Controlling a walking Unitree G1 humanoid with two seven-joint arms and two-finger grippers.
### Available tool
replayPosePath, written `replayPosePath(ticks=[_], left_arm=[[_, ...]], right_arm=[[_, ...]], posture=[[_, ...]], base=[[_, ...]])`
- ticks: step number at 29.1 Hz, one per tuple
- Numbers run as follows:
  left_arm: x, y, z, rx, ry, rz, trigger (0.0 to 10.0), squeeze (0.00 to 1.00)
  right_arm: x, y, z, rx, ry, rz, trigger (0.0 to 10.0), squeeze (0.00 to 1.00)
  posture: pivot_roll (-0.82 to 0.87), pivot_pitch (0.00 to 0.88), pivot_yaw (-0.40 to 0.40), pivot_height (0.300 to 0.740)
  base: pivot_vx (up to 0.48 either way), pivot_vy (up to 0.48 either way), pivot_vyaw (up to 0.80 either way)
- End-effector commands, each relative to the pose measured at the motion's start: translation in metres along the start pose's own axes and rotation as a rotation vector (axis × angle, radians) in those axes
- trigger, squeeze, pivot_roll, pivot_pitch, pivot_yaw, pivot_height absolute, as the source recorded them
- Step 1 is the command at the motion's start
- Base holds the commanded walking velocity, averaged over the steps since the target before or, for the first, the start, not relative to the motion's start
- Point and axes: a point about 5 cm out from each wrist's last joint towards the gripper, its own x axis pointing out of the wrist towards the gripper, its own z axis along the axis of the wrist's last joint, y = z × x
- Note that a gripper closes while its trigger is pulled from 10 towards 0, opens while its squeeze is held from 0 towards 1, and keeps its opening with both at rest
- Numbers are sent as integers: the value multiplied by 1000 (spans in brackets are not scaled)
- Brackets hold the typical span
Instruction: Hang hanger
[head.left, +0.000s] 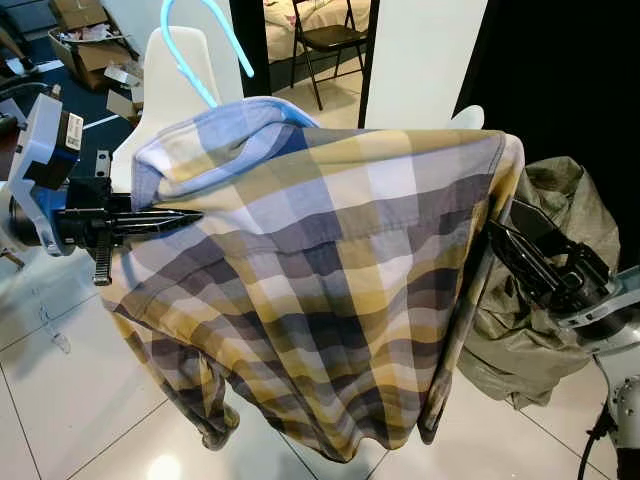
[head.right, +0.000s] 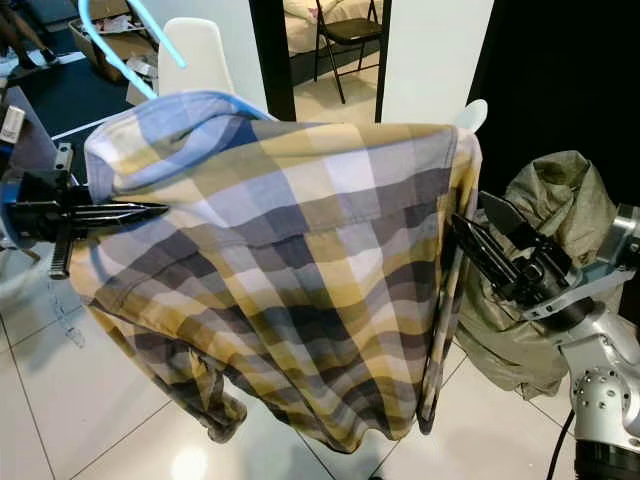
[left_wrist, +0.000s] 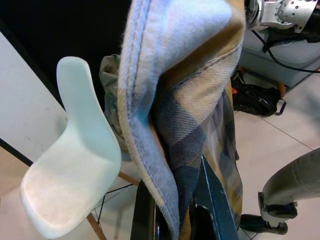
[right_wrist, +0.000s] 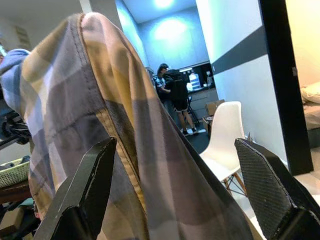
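A yellow, grey and blue plaid shirt (head.left: 330, 270) hangs in the air on a light blue hanger, whose hook (head.left: 200, 40) rises above the collar. My left gripper (head.left: 165, 218) reaches in from the left and is shut on the shirt's shoulder; in the left wrist view the fabric (left_wrist: 185, 115) runs down between the fingers (left_wrist: 144, 215). My right gripper (head.left: 510, 232) is at the shirt's other shoulder. Its fingers (right_wrist: 90, 190) stand wide apart and open, with the shoulder's edge (right_wrist: 115, 115) between them.
A white shell chair (head.left: 170, 90) stands behind the shirt on the left. An olive cloth heap (head.left: 545, 300) lies at the right against a black wall. Cardboard boxes (head.left: 85, 45) and a folding chair (head.left: 325, 40) are farther back. A person (right_wrist: 175, 100) stands far off. Below is white tile floor (head.left: 70, 400).
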Motion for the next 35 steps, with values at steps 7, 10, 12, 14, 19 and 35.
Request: replayPosePath(ticks=[7,10,12,14,19,35], left_arm=[[-3,0,8,23,-33,4,10000,0],[-3,0,8,22,-34,3,10000,0],[-2,0,8,21,-35,2,10000,0],[-2,0,8,21,-37,1,10000,0],[0,-2,8,18,-46,-5,10000,0],[3,-3,5,5,-55,-9,10000,0]], right_arm=[[4,7,-4,-4,49,25,9333,0],[5,7,-4,-3,52,26,0,0],[6,7,-5,-3,53,27,0,0],[6,8,-6,-1,57,29,0,0],[7,7,-9,4,72,23,0,0],[11,11,-14,22,87,33,0,0]], posture=[[-32,117,63,740],[-32,117,63,740],[-32,117,63,740],[-32,119,62,740],[-32,119,62,740],[-34,120,64,740]], base=[[0,0,0],[0,0,0],[0,0,0],[0,0,0],[0,0,0],[0,0,0]])
